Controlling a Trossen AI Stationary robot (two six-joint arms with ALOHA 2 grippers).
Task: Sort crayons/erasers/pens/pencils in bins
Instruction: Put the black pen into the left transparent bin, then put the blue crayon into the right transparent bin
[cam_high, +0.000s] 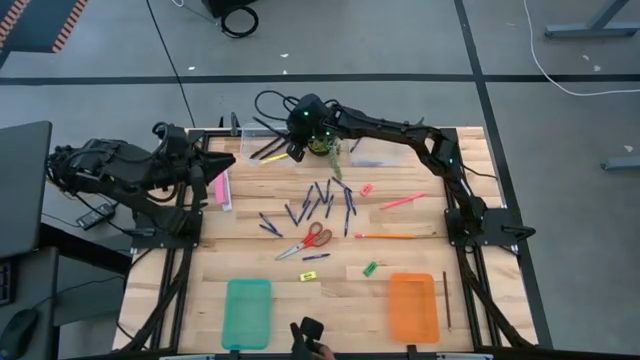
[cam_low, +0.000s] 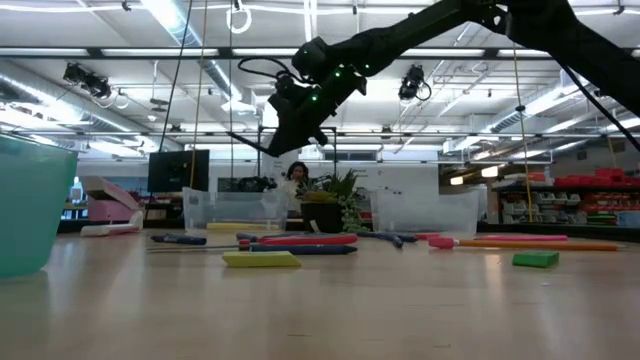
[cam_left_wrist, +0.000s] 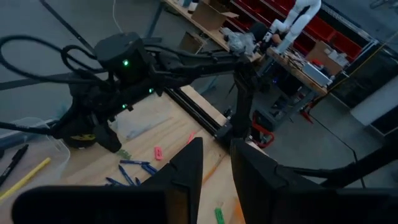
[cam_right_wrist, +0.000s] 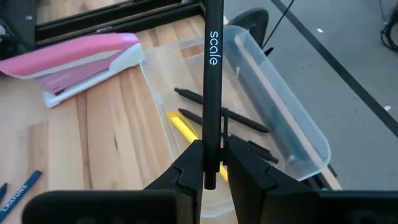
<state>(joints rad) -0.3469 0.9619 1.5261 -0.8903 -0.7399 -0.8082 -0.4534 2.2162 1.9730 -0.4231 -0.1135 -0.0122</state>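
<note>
One pencil (cam_right_wrist: 213, 93) in right end effector (cam_right_wrist: 211, 163)

Two matte-black jointed arms trail looped black cables, with small green lights glowing near the right wrist.

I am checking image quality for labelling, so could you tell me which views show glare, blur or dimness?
Low view: ceiling strip lights glare brightly, and the near teal tray is soft. Left wrist view: dim and bluish, its own hand blurred close-up. Right wrist view: the held black pen is sharp enough to read its lettering. High view: evenly lit, no glare.
</note>
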